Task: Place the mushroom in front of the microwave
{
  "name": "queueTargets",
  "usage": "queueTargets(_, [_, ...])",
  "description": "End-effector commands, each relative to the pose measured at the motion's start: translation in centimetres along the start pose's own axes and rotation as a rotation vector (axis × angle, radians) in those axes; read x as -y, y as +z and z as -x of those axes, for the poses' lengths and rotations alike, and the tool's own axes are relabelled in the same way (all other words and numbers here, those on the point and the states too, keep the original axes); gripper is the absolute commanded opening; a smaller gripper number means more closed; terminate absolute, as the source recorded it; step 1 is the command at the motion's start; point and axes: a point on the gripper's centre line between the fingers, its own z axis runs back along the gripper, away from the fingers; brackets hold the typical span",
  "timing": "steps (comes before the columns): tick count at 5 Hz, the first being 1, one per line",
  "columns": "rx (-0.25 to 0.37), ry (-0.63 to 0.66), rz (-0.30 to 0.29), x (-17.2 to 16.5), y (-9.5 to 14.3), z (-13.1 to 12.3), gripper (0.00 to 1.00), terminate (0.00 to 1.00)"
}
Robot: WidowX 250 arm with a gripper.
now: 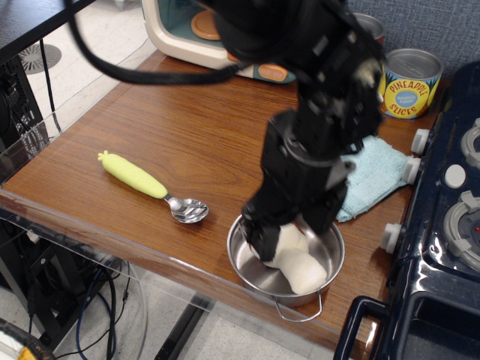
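The mushroom point(300, 268) lies on its side in a small steel pot point(244, 264) near the table's front edge; its cream stem shows, the cap is partly hidden under my gripper. My gripper point(291, 234) has come down into the pot, and its black fingers point(262, 241) stand open on either side of the mushroom's cap end. The microwave point(166, 28) stands at the back of the table, cream with a teal front and orange buttons, partly hidden by my arm.
A spoon with a yellow-green handle point(135, 175) lies front left. A light blue cloth point(373, 169) lies behind the pot on the right. A pineapple can point(409, 82) and a second can point(369, 25) stand at the back right. A dark toy stove point(450, 225) borders the right side.
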Motion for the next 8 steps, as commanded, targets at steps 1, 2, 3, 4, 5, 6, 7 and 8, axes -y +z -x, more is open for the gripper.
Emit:
queueTargets(1, [0.001,0.017,-0.003,0.8,-1.1,0.4,0.0,0.0])
queueTargets(2, [0.011,0.029,-0.002,0.7,-1.3,0.3,0.0,0.0])
queueTargets(3, [0.022,0.027,-0.008,0.7,-1.0,0.3,0.0,0.0])
queueTargets(4, [0.056,0.047,-0.007,0.7,0.0,-0.1,0.0,0.0])
queueTargets(5, [0.124,0.133,0.015,0.1,2.4,-1.8,0.0,0.0])
queueTargets(6, [0.131,0.243,0.04,-0.6,4.0,-4.5,0.0,0.0])
queueTargets(7, [0.104,0.34,0.074,-0.1,4.7,-8.8,0.0,0.0])
queueTargets(8, [0.082,0.391,0.056,1.6,4.1,-12.6,0.0,0.0])
